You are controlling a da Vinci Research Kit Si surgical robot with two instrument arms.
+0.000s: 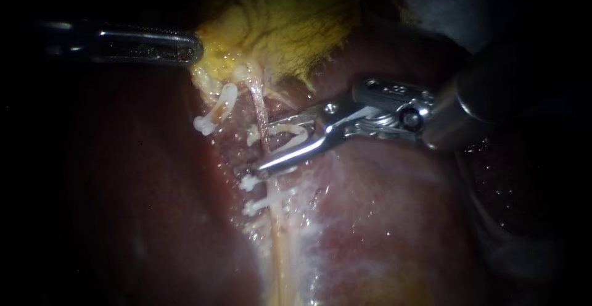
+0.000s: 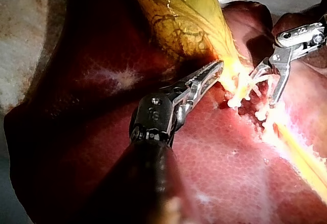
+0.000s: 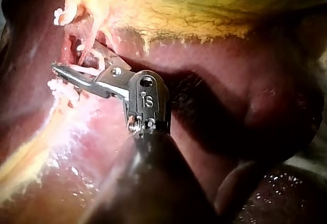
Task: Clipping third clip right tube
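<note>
Dark red liver (image 1: 401, 232) on every side as backdrop, yellow gallbladder (image 1: 277, 28) above, and between them the bared patch with the two tubes. Holding the gallbladder's lower edge with the left instrument (image 1: 194, 50): jaws closed together on the yellow tissue at the neck, plainest from the left wrist view, with the gallbladder drawn taut away from the tubes. Reaching in from the right with the right instrument (image 1: 266, 147): jaws parted to a moderate gap and set astride the right tube (image 1: 260, 111), one jaw on either side, not pressed in on it. Between those jaws a white loaded clip (image 1: 290, 132), probably seated and unclosed, though glare and pale strands there make it hard to be sure. Same reading from the right wrist view: jaws apart, tube crossing the gap near their tips. Further along the right tube, on the side away from the gallbladder, a placed clip (image 1: 250, 182) just beyond the lower jaw's tip and a second placed clip (image 1: 258, 207) just past that. Off toward the left instrument, the left tube (image 1: 216, 105), with white clip material of its own and well apart from the open jaws. Judged from all this, well along: approach made, site chosen between the gallbladder and the two placed clips, tube inside the gap. Left to do: squeeze the jaws shut so the clip locks round the tube, then release and back out without dragging on it.
</note>
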